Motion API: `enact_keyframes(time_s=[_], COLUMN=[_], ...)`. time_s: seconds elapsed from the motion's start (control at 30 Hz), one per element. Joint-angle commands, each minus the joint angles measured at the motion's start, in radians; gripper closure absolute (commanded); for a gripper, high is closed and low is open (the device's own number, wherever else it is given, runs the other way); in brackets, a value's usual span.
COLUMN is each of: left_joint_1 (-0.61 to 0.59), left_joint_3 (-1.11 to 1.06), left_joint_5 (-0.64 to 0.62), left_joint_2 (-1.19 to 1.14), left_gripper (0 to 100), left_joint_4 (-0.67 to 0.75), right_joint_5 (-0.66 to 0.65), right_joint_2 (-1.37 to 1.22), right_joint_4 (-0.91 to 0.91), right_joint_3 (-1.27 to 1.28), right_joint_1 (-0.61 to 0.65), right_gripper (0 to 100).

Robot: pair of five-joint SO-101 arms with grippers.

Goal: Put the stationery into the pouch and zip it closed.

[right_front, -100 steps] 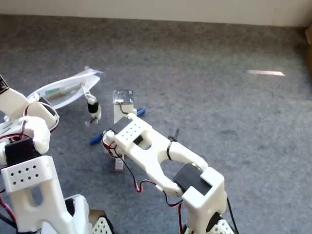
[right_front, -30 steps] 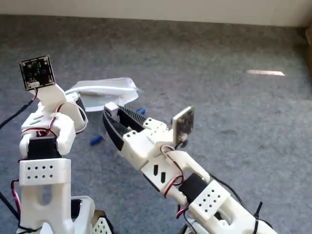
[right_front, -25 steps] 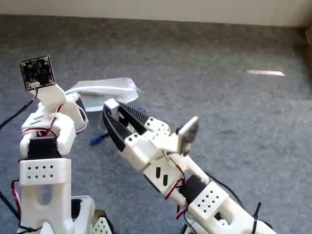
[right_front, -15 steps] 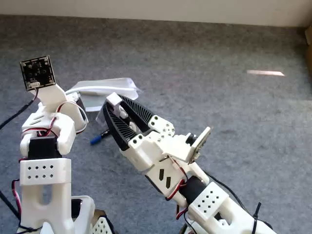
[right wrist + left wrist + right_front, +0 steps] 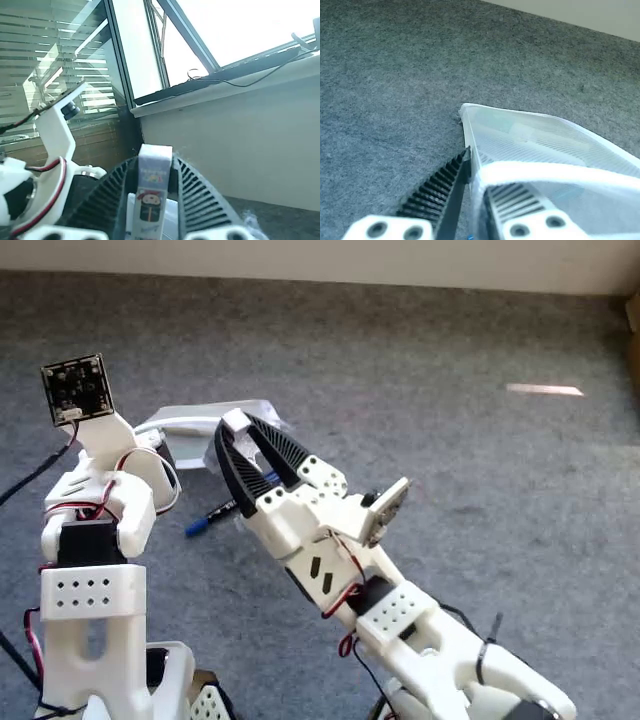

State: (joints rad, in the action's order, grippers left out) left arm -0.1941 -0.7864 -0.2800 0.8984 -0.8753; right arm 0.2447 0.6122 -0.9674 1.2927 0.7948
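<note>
Jaws on the left arm (image 5: 92, 515) are clenched on the rim of the pouch (image 5: 545, 145), one ribbed jaw on each side of the edge close to a corner. They seem to hold that end lifted off the bench (image 5: 450, 390), left of the scene's middle. The pouch is a pale, see-through mesh bag with a thick white band along its mouth. A faint shape shows through the mesh, too dim to name, and I cannot tell how wide the mouth gapes. Just near of the pouch, on the grey bench, lies a pen (image 5: 213, 514) with a dark barrel and a blue end, untouched. To the right, the right arm (image 5: 340, 570) slants up from the near edge. Its jaws are grasping a small white block (image 5: 151, 195), probably an eraser, wrapped in a printed sleeve and standing out past the jaw tips. From above, the block shows against the pouch's right end. I judge the filling step to be in hand, with this block about to go in. The next move calls for tipping the jaws down so the block's free end passes inside the white band rather than onto it. The block should be let go only once it is past the rim. Pen and zip are not yet dealt with, and the limp mesh may fold as the block pushes in.
</note>
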Motion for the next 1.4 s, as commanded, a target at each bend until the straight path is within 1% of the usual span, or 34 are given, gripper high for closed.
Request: enact_keyframes(time_s=[0.0,0.1,0.37,0.5,0.63,0.67,0.73,0.8,0.9,1.0,1.17,1.37], left_joint_1=[0.021,0.021,0.021,0.019,0.018,0.018,0.016,0.016,0.016,0.015,0.015,0.015], left_joint_3=[0.010,0.010,0.010,0.010,0.010,0.010,0.010,0.010,0.010,0.010,0.010,0.010], left_joint_5=[0.005,0.005,0.005,0.005,0.005,0.005,0.005,0.005,0.005,0.005,0.005,0.005], left_joint_2=[0.039,0.039,0.039,0.039,0.039,0.039,0.039,0.039,0.039,0.039,0.039,0.039], left_gripper=[99,99,99,99,99,99,99,99,99,99,99,99], left_joint_4=[0.029,0.029,0.029,0.029,0.031,0.031,0.032,0.032,0.032,0.032,0.031,0.029], right_joint_5=[-0.014,-0.015,-0.015,-0.015,-0.015,-0.031,-0.126,-0.233,-0.319,-0.345,-0.345,-0.347], right_joint_2=[-0.082,-0.157,-0.320,-0.364,-0.367,-0.367,-0.367,-0.367,-0.374,-0.375,-0.375,-0.366], right_joint_4=[-0.105,-0.171,-0.280,-0.314,-0.309,-0.309,-0.309,-0.311,-0.311,-0.311,-0.309,-0.312], right_joint_3=[-0.074,-0.084,-0.142,-0.139,-0.136,-0.134,-0.134,-0.134,-0.111,-0.084,-0.081,-0.035], right_joint_1=[-0.015,-0.016,-0.099,-0.094,-0.094,-0.094,-0.074,-0.033,0.036,0.065,0.064,0.067], right_gripper=[99.4,99.4,99.4,99.4,99.0,98.9,98.9,98.9,98.8,97.8,87.1,87.0])
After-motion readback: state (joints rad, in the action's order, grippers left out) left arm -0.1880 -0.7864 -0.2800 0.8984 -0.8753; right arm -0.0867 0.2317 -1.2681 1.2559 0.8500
